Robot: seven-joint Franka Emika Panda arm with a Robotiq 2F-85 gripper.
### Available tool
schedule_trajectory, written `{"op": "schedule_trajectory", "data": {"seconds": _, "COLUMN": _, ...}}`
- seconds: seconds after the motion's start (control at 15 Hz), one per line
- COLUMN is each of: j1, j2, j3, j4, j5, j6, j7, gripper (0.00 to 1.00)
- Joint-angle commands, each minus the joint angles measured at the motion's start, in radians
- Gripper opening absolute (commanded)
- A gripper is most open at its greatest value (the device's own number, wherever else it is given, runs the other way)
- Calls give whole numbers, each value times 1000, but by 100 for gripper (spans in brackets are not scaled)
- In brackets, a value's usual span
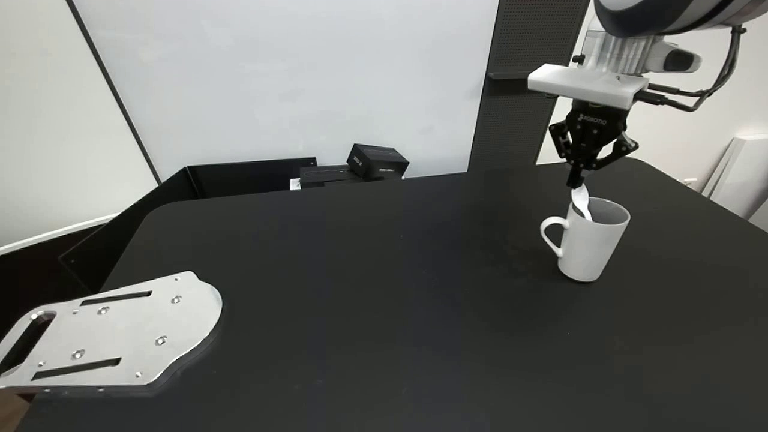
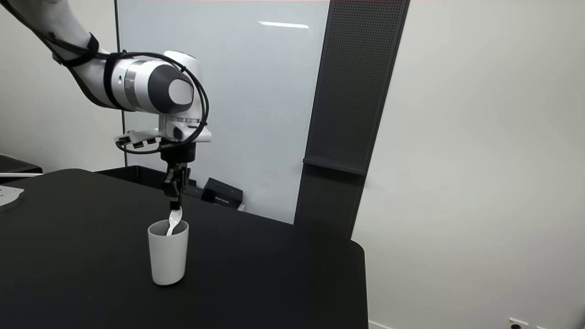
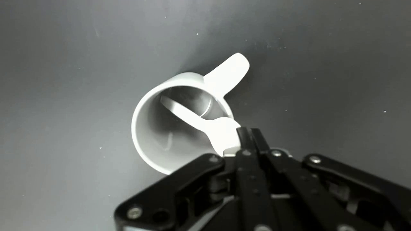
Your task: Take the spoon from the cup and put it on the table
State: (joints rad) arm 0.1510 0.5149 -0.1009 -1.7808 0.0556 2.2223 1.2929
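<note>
My jaws are together but for a thin gap, and I judge them clamped on the bowl end of the spoon (image 3: 210,126); my own parts hide just how the pinch sits. Bowl up, handle down, the spoon slants in the cup (image 1: 591,249), its bowl above the rim and the end of its handle down inside by the wall. I make out nothing else in there. So the reach and, by my reading, the grasp are done. Left for me: lift until the handle clears the rim, carry it sideways, lay it on the desk (image 1: 372,288) and let go. The cup stands upright on that desk. Well apart from the cup, at the desk's edge, is a slotted metal plate (image 1: 129,327). Farthest, past the edge, I see a black trough (image 1: 252,177) and a black box (image 1: 378,163); whether the box is in the trough I cannot tell.
</note>
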Motion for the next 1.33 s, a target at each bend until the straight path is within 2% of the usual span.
{"op": "schedule_trajectory", "data": {"seconds": 0.0, "j1": -6, "j2": -42, "j3": 8, "j4": 19, "j5": -8, "j6": -82, "j7": 24, "gripper": 1}}
{"op": "schedule_trajectory", "data": {"seconds": 0.33, "j1": -5, "j2": -106, "j3": 11, "j4": 28, "j5": -23, "j6": -150, "j7": 31, "gripper": 1}}
{"op": "schedule_trajectory", "data": {"seconds": 0.87, "j1": -12, "j2": -166, "j3": -3, "j4": 51, "j5": -107, "j6": -162, "j7": 67, "gripper": 1}}
{"op": "schedule_trajectory", "data": {"seconds": 1.27, "j1": -69, "j2": -145, "j3": -41, "j4": 91, "j5": -157, "j6": -241, "j7": 98, "gripper": 1}}
